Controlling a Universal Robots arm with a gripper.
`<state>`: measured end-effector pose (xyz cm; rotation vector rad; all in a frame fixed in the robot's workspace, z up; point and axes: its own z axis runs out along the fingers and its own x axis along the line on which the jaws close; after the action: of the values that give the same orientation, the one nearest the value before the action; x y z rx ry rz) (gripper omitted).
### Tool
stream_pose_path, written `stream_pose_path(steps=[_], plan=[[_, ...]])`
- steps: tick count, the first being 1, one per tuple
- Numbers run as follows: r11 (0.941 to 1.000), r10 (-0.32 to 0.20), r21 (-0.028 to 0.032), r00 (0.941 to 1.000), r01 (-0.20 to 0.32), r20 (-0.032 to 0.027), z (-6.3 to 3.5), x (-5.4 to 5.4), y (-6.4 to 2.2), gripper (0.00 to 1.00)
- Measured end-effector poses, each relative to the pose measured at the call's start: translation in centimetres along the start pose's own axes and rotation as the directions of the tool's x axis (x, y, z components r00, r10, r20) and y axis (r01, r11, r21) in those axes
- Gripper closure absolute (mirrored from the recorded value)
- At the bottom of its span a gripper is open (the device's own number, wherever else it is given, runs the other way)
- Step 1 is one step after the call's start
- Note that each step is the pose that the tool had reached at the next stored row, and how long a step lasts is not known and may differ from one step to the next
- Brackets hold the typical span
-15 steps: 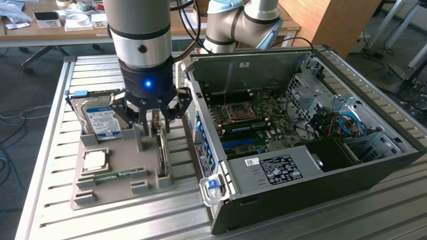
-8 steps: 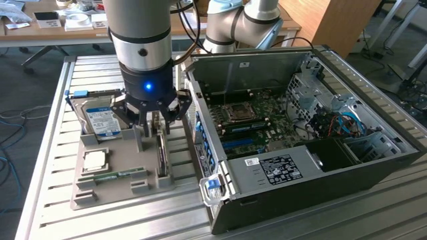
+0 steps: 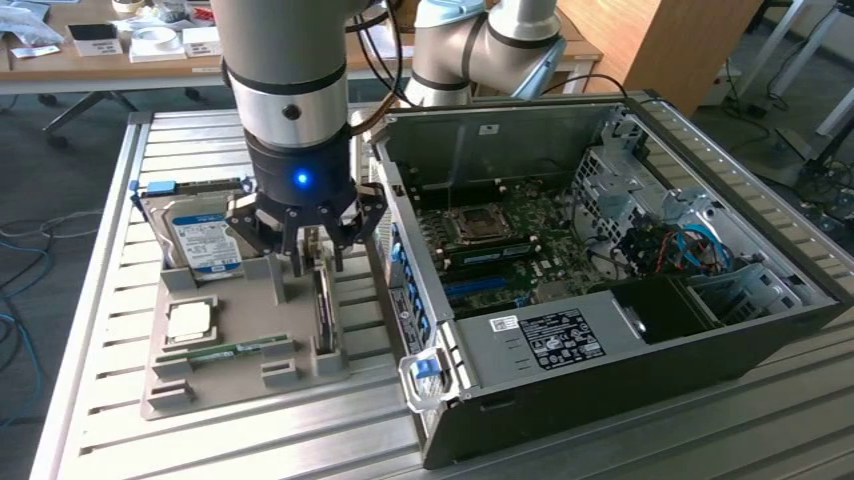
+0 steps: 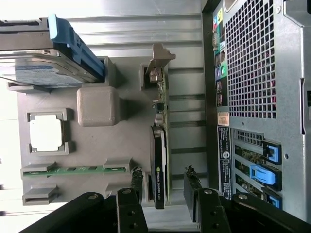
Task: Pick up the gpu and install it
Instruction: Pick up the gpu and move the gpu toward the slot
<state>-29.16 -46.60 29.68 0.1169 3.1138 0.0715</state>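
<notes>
Slatted metal table carries a grey tray and, at three o'clock of it in the exterior view, an open case lying on its side with the motherboard exposed. On the tray, the hard drive stands at eleven o'clock, the CPU sits at nine, and the RAM lies at seven. The gpu stands on edge in a slot along the tray's three o'clock side, nearest the case, its bracket at the end toward the hard drive. The gripper hangs straight above the gpu at its twelve o'clock end in the exterior view. It is part open and grips nothing. In the wrist view its fingers stand one on each side of the card, with a gap on both sides.
</notes>
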Motion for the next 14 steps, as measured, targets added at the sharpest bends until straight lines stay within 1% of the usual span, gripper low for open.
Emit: stream_pose_path(steps=[14], plan=[[1.0000,0.000,-0.0001,1.0000,0.000,0.0001,2.54,0.0,-0.12,0.53]])
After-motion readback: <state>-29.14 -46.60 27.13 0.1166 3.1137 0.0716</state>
